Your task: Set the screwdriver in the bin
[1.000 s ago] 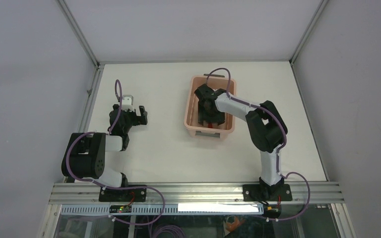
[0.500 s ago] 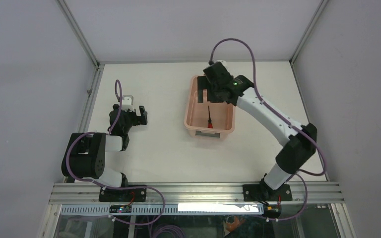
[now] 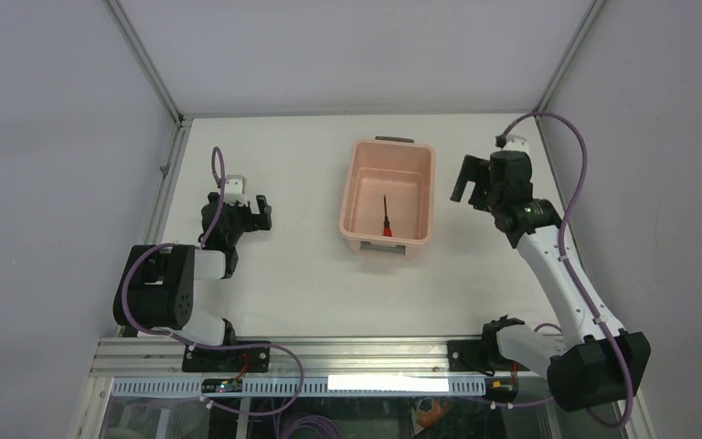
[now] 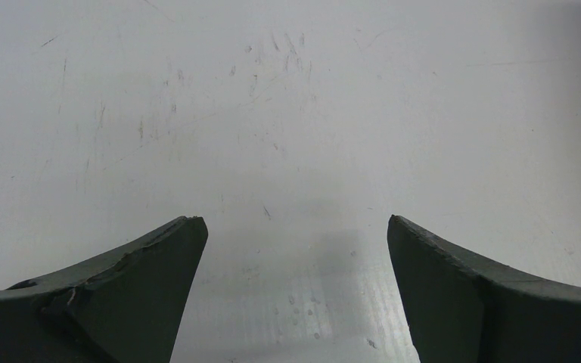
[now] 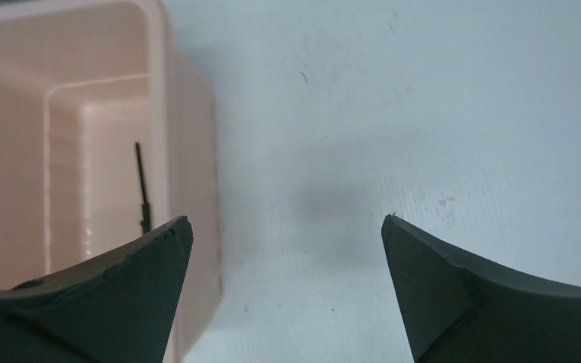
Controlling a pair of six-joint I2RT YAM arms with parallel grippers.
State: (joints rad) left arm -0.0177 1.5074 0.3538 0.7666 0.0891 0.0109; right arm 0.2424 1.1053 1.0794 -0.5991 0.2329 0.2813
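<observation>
Table (image 3: 292, 283): white, walled in.
Screwdriver (image 3: 387, 218): released, now lies loose in bin (image 3: 353, 187).
Right gripper (image 3: 469, 186): jaws spread, has swung clear to bin's right — task looks done.
Left gripper (image 3: 256, 210): spread, idle.

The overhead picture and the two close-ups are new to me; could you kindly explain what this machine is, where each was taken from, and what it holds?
These are two robot arms bolted at the near edge of a white table. The wide picture looks down from above: left arm on the left, right arm on the right. The two close-ups come from wrist cameras, showing the left fingers and right fingers, both spread open and empty. On the table stands a pink bin, with a small red-handled screwdriver lying inside.
</observation>
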